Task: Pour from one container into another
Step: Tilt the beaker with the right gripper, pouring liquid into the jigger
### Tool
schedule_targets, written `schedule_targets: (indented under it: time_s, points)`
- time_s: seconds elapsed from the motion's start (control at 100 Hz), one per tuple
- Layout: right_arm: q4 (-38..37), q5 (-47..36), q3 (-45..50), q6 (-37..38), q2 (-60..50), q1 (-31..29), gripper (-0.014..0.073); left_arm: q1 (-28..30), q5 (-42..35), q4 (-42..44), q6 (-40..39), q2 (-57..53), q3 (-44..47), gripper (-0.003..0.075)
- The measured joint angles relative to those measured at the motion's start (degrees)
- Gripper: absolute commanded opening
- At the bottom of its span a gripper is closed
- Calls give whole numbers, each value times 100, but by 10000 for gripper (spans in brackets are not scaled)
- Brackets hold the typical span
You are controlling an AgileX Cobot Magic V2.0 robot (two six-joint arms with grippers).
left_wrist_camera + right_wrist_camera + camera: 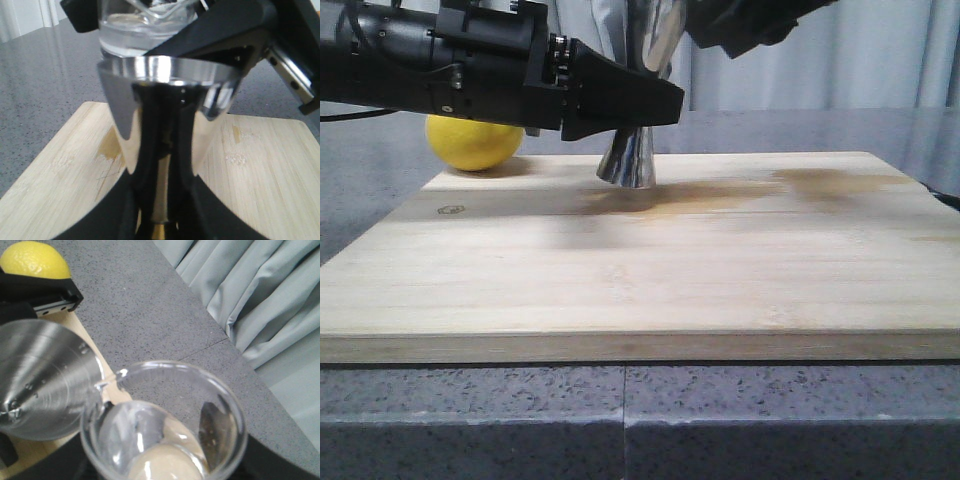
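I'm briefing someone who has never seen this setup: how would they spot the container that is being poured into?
Find the pale wooden board on the grey stone counter. Toward its back edge, right of the yellow lemon, stands the steel jigger, its waist between the left gripper fingers. It is the only shiny metal, hourglass-shaped vessel; the glass beaker tilted at its rim is clear.

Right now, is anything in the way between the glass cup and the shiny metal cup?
Nothing visible. The glass cup has its lip right at the rim of the metal cup, with nothing between them. The lemon sits off behind.
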Motion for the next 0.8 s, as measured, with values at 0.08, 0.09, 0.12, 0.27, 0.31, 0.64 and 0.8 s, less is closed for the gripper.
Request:
schedule_targets:
  time_s: [0.08,0.09,0.12,0.27,0.31,0.64,0.8]
  points:
    - [-134,0,-11,0,0,26,247,0,0,0,0,0,0,62]
    - [-150,0,-10,0,0,26,247,0,0,0,0,0,0,62]
    - [-188,12,-24,0,0,39,247,0,0,0,0,0,0,62]
    - [-304,102,-171,0,0,48,247,0,0,0,0,0,0,62]
    - [-375,102,-195,0,0,48,247,0,0,0,0,0,0,62]
    - [-931,260,-368,0,130,48,247,7,0,0,0,0,0,62]
    - [-1181,260,-427,0,166,48,247,-2,0,0,0,0,0,62]
